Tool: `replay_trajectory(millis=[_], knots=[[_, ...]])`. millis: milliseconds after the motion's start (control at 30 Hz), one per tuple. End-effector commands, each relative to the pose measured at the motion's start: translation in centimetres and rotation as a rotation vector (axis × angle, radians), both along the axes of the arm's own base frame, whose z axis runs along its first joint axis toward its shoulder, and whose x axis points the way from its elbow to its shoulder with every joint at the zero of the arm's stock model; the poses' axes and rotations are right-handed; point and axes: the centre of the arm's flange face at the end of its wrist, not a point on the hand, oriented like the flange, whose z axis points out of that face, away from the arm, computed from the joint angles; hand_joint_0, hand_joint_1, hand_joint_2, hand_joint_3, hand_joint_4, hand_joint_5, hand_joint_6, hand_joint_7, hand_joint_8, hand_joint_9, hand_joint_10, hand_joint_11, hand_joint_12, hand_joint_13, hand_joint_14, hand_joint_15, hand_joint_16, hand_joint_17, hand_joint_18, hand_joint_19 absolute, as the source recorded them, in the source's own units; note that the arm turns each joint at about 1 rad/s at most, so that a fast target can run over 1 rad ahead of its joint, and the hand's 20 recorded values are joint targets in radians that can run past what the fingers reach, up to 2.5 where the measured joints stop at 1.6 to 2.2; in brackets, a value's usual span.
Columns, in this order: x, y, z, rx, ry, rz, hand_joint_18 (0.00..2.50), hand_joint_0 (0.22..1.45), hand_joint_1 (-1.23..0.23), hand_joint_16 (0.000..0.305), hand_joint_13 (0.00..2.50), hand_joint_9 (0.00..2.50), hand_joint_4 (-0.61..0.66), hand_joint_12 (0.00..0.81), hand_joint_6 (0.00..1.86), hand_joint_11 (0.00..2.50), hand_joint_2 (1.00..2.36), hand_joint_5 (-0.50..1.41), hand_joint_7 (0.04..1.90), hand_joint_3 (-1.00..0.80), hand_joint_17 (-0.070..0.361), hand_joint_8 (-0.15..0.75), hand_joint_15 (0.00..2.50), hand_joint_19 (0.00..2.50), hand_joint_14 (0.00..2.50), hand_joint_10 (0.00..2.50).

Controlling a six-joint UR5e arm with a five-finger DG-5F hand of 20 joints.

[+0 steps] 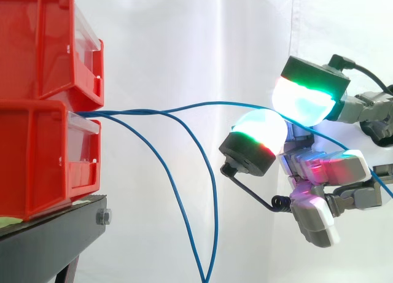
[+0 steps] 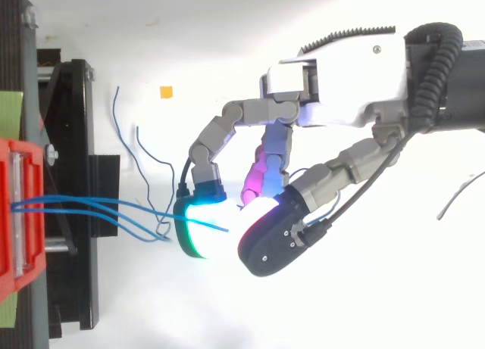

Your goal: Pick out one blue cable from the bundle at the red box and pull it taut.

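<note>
- Side view puts the red bins [image 1: 37, 50] at 9 o'clock on the black stand [image 1: 49, 240]. The bundle [image 1: 123, 112] of thin blue strands comes out between the upper and lower bin.
- One blue cable [image 1: 233, 103] leaves the twist and arcs toward 3 o'clock. It runs between two glowing fingertip pads [image 1: 304, 99] of the hand [image 1: 325, 172].
- You have the fingers curled in and those pads closed on the strand, a narrow pinch.
- Two slack cables [image 1: 215, 215] droop toward 6 o'clock, well apart from the hand.
- Expect the cable to be light, limp and smooth-jacketed. Against rounded, glossy pads it will likely slip, so keep the pinch firm and hold it where it is, past the twisted part.
- The strand bows upward, so I judge it not yet taut. Draw it toward 3 o'clock, away from the bins.
- Go gently: the bins look like hard moulded plastic, and the twist may drag its neighbours along.
</note>
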Motion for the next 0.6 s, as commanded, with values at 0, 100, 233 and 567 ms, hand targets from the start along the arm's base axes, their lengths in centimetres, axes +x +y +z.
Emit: replay_trajectory(millis=[0, 100, 233, 567], knots=[[0.00, -0.01, 0.00, 0.001, 0.000, 0.003, 0.99, 0.62, -0.90, 0.042, 1.10, 1.41, -0.09, 0.319, 0.86, 0.52, 1.02, 0.01, 0.85, -0.11, 0.095, 0.255, 0.49, 0.57, 0.02, 0.02], [-0.02, -0.09, 0.00, 0.001, 0.000, 0.004, 0.99, 0.62, -0.91, 0.042, 1.11, 1.41, -0.10, 0.316, 0.86, 0.53, 1.02, 0.01, 0.84, -0.10, 0.094, 0.251, 0.49, 0.57, 0.02, 0.02], [-0.02, -0.07, 0.00, 0.000, -0.001, 0.006, 1.06, 0.59, -0.92, 0.048, 1.15, 1.44, -0.25, 0.328, 0.83, 0.43, 1.02, 0.02, 0.90, -0.06, 0.108, 0.239, 0.43, 0.52, 0.02, 0.02], [-0.04, -0.17, 0.00, 0.000, -0.001, 0.006, 0.86, 0.55, -0.66, 0.045, 0.99, 1.36, -0.15, 0.324, 0.76, 0.46, 1.02, -0.01, 0.96, -0.30, 0.100, 0.245, 0.44, 0.60, 0.02, 0.02]])
